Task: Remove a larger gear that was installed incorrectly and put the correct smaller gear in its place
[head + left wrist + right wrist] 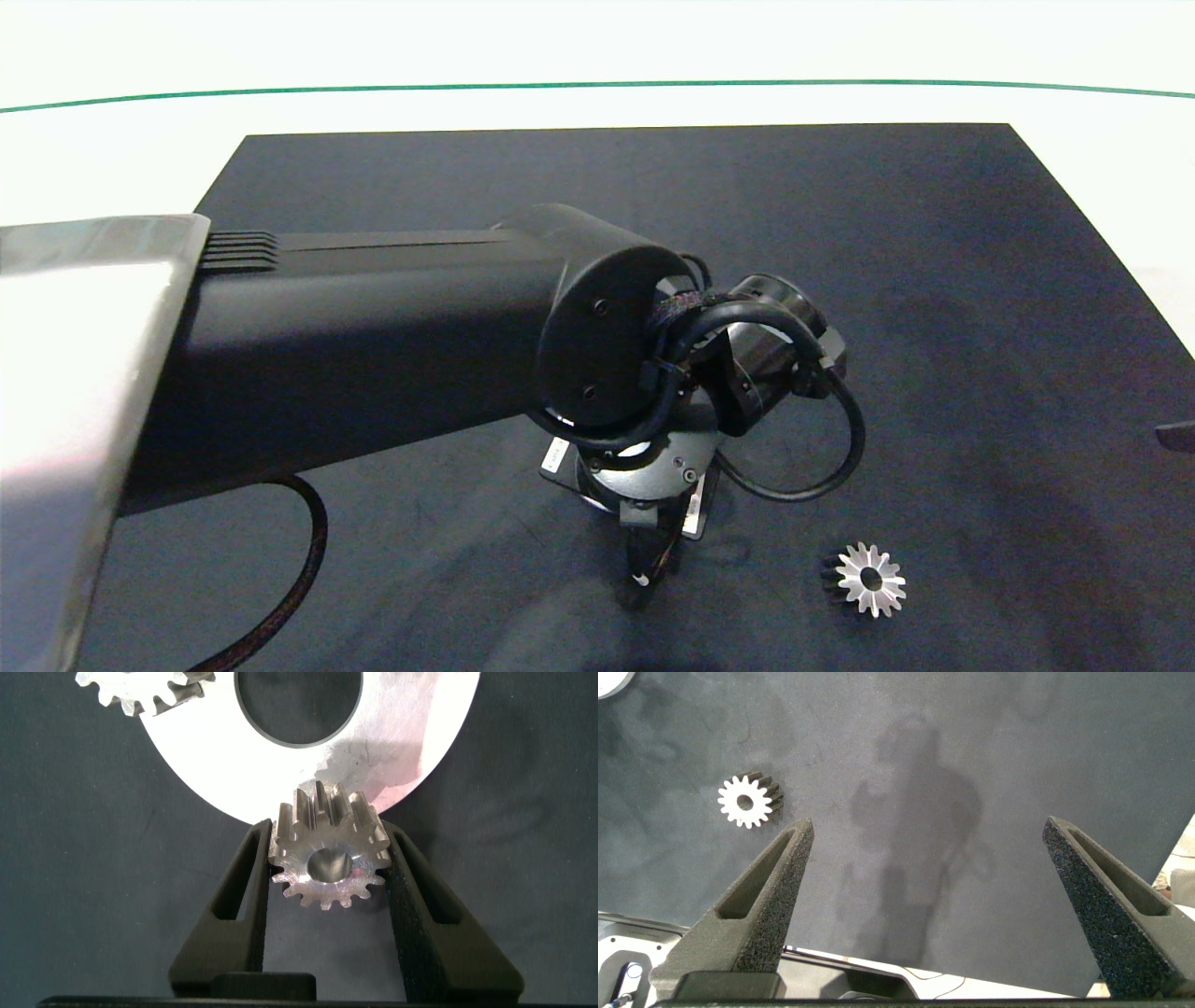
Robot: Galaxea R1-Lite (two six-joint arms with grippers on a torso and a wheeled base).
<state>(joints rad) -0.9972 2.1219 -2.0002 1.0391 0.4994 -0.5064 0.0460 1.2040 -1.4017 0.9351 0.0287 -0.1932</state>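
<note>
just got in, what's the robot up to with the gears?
The left gripper is shut on the smaller gear, holding it at the edge of a silver plate that already carries another small gear. The larger gear lies loose on the dark mat, already off the plate. The right gripper hangs open above the mat, holding nothing.

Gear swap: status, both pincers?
Left pincer shut on the smaller gear, at the edge of the silver plate. Right pincer open, idle above the mat. Larger gear out, lying on the mat. Nothing blocking.
</note>
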